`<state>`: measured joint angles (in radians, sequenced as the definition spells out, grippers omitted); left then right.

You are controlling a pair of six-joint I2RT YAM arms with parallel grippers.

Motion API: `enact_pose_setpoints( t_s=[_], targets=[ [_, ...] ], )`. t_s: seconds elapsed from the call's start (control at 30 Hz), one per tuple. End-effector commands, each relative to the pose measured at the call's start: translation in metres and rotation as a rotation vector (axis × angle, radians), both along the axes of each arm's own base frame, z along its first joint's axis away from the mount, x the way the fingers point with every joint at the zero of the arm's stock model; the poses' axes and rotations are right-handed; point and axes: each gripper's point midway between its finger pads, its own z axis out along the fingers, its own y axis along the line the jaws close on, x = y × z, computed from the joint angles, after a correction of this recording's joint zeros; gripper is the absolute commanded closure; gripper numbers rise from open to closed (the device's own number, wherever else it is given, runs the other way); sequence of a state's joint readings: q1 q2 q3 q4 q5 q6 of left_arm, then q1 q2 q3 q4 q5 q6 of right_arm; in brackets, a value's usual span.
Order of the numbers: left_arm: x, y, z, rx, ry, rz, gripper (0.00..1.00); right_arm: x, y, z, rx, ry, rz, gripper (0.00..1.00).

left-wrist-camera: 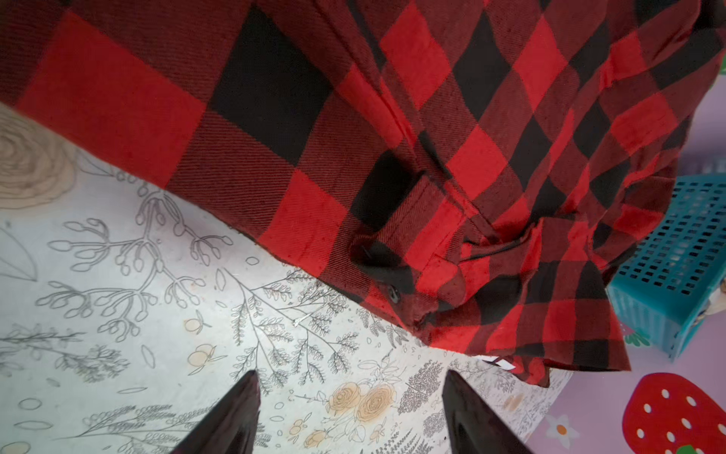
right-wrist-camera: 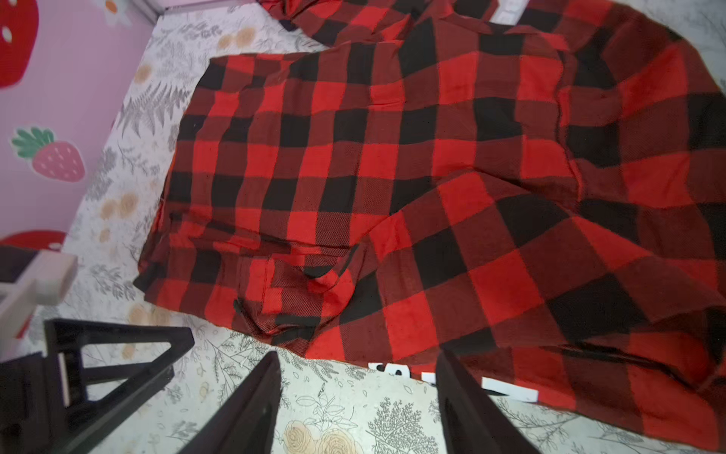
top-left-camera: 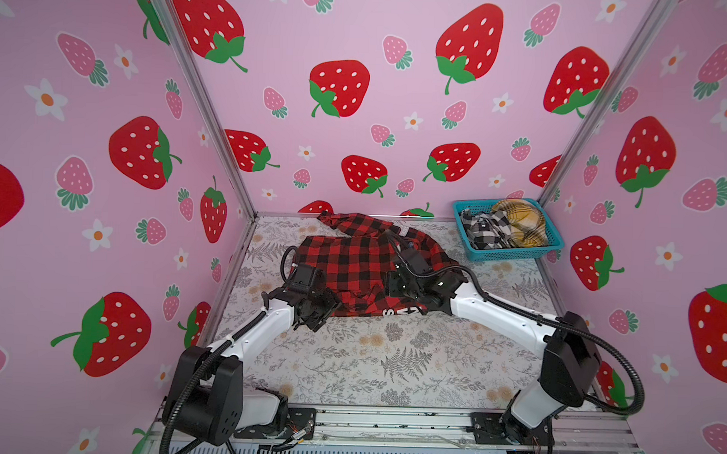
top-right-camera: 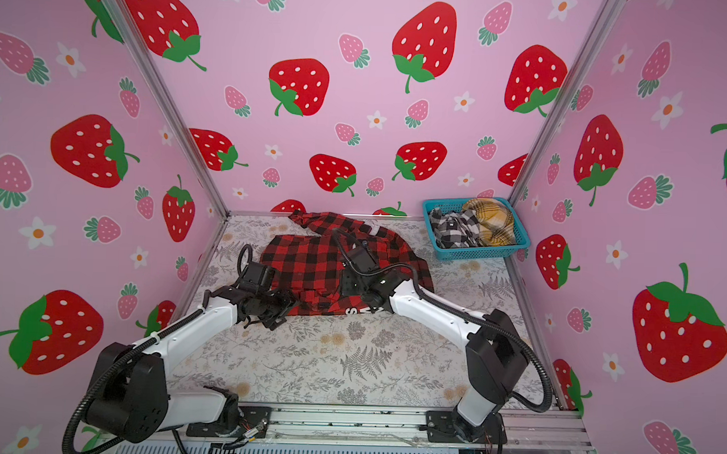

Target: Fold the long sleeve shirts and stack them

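One of the long sleeve shirts, a red-and-black check shirt [top-left-camera: 352, 261] [top-right-camera: 314, 263], lies spread on the floral table with a sleeve trailing toward the back wall. White lettering [right-wrist-camera: 506, 389] shows at its near hem. My left gripper [left-wrist-camera: 351, 377] [top-left-camera: 319, 316] stands open over bare table, just off the shirt's near left edge [left-wrist-camera: 353, 137], holding nothing. My right gripper [right-wrist-camera: 357, 355] is open too, hovering at the near hem [right-wrist-camera: 393, 177], with nothing held between its fingers. A black-and-white check shirt [top-left-camera: 484, 234] and a mustard plaid shirt [top-left-camera: 520, 225] lie crumpled in the basket.
The teal mesh basket [top-left-camera: 506, 254] [top-right-camera: 477, 255] stands at the back right corner of the table [top-left-camera: 369, 361]. Pink strawberry walls close in the left, back and right sides. The left gripper's black frame [right-wrist-camera: 118, 353] sits close beside my right gripper.
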<state>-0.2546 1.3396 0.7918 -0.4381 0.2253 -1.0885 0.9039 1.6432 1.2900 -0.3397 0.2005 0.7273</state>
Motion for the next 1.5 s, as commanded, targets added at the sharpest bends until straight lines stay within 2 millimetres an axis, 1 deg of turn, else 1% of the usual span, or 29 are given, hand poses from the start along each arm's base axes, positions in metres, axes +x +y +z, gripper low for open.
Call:
enact_pose_setpoints(
  t_s=[0.0, 0.1, 0.17, 0.2, 0.23, 0.33, 0.47, 0.53, 0.6, 0.63, 0.67, 0.7, 0.73, 0.77, 0.83, 0.9, 0.97, 1.07, 1.17, 1.23, 1.27, 1.33, 1.43, 1.47],
  targets=[
    [0.023, -0.010, 0.011, -0.037, -0.012, 0.049, 0.30, -0.006, -0.027, -0.048, -0.044, 0.151, 0.002, 0.43],
    [0.027, -0.011, 0.008, 0.028, 0.015, 0.025, 0.37, 0.001, -0.042, -0.052, -0.011, 0.175, -0.025, 0.46],
    [0.027, -0.016, -0.001, 0.025, 0.038, 0.018, 0.42, 0.002, -0.049, -0.058, 0.008, 0.202, -0.036, 0.48],
    [0.028, -0.018, -0.006, 0.020, 0.049, 0.018, 0.42, 0.001, -0.053, -0.063, 0.010, 0.222, -0.039, 0.49],
    [0.029, -0.021, -0.009, 0.016, 0.059, 0.013, 0.43, 0.004, -0.052, -0.063, 0.033, 0.220, -0.037, 0.51],
    [0.032, -0.027, -0.017, 0.033, 0.073, -0.010, 0.47, 0.004, -0.055, -0.072, 0.049, 0.253, -0.031, 0.53],
    [0.035, -0.031, -0.029, 0.049, 0.097, -0.026, 0.62, 0.001, -0.059, -0.078, 0.064, 0.274, -0.035, 0.53],
    [0.039, -0.033, -0.031, 0.052, 0.104, -0.029, 0.69, 0.001, -0.061, -0.078, 0.072, 0.273, -0.037, 0.53],
    [0.044, -0.035, -0.032, 0.052, 0.099, -0.037, 0.79, 0.000, -0.062, -0.078, 0.075, 0.275, -0.038, 0.50],
    [0.049, -0.038, -0.028, 0.050, 0.086, -0.045, 0.85, -0.001, -0.063, -0.078, 0.079, 0.277, -0.037, 0.49],
    [0.051, -0.038, -0.026, 0.059, 0.080, -0.050, 0.88, -0.002, -0.064, -0.079, 0.082, 0.281, -0.037, 0.49],
    [0.054, -0.038, -0.023, 0.069, 0.072, -0.056, 0.90, -0.003, -0.064, -0.078, 0.089, 0.280, -0.037, 0.44],
    [0.056, -0.038, -0.019, 0.079, 0.063, -0.065, 0.97, -0.004, -0.065, -0.077, 0.100, 0.280, -0.040, 0.42],
    [0.060, -0.038, -0.015, 0.087, 0.053, -0.073, 1.00, -0.004, -0.067, -0.077, 0.107, 0.280, -0.044, 0.41],
    [0.063, -0.038, -0.004, 0.093, 0.040, -0.092, 1.00, -0.003, -0.072, -0.076, 0.121, 0.283, -0.061, 0.39],
    [0.065, -0.030, 0.017, 0.117, -0.002, -0.114, 1.00, 0.000, -0.078, -0.072, 0.159, 0.279, -0.079, 0.34],
    [0.066, -0.008, 0.048, 0.205, -0.079, -0.117, 1.00, 0.006, -0.081, -0.060, 0.234, 0.260, -0.088, 0.29],
    [0.058, 0.020, 0.090, 0.295, -0.180, -0.150, 1.00, 0.014, -0.077, -0.042, 0.304, 0.222, -0.056, 0.25],
    [0.044, 0.045, 0.118, 0.362, -0.231, -0.180, 1.00, 0.017, -0.068, -0.035, 0.345, 0.226, -0.042, 0.21],
    [0.035, 0.057, 0.129, 0.386, -0.257, -0.181, 1.00, 0.019, -0.063, -0.035, 0.403, 0.242, -0.049, 0.18],
    [0.032, 0.062, 0.131, 0.393, -0.265, -0.178, 1.00, 0.019, -0.058, -0.035, 0.443, 0.253, -0.049, 0.16],
    [0.026, 0.070, 0.130, 0.396, -0.267, -0.164, 1.00, 0.017, -0.050, -0.039, 0.510, 0.286, -0.041, 0.15],
    [0.023, 0.079, 0.126, 0.374, -0.258, -0.133, 1.00, 0.014, -0.045, -0.047, 0.539, 0.333, -0.045, 0.03],
    [0.023, 0.080, 0.125, 0.361, -0.261, -0.123, 1.00, 0.013, -0.048, -0.049, 0.527, 0.334, -0.057, 0.02]
  ],
)
